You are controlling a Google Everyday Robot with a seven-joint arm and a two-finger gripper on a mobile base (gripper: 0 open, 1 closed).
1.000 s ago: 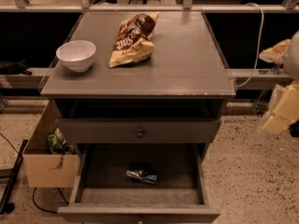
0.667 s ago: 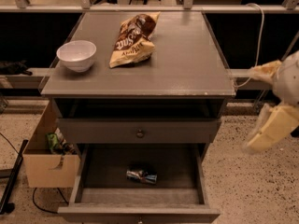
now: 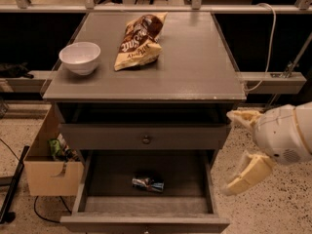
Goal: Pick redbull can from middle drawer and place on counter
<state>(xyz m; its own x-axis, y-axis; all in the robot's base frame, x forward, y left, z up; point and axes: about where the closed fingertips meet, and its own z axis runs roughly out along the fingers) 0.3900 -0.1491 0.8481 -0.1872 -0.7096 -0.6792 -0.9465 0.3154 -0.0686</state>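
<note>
The redbull can point(image 3: 147, 183) lies on its side on the dark floor of the open middle drawer point(image 3: 92, 184), near the middle. The grey counter point(image 3: 190, 57) tops the cabinet above it. My gripper point(image 3: 236, 152) is at the right of the cabinet, level with the drawers, with its two cream fingers point(image 3: 246, 174) spread wide and empty. It is to the right of the can, outside the drawer's right wall.
A white bowl point(image 3: 80, 57) and a yellow-brown snack bag point(image 3: 139, 43) sit on the counter. A closed drawer front with a round knob point(image 3: 146, 140) is above the open drawer. A cardboard box point(image 3: 48, 160) stands on the floor at the left.
My gripper has moved left and down, from beside the counter's right edge toward the open drawer's right side. The can has not moved.
</note>
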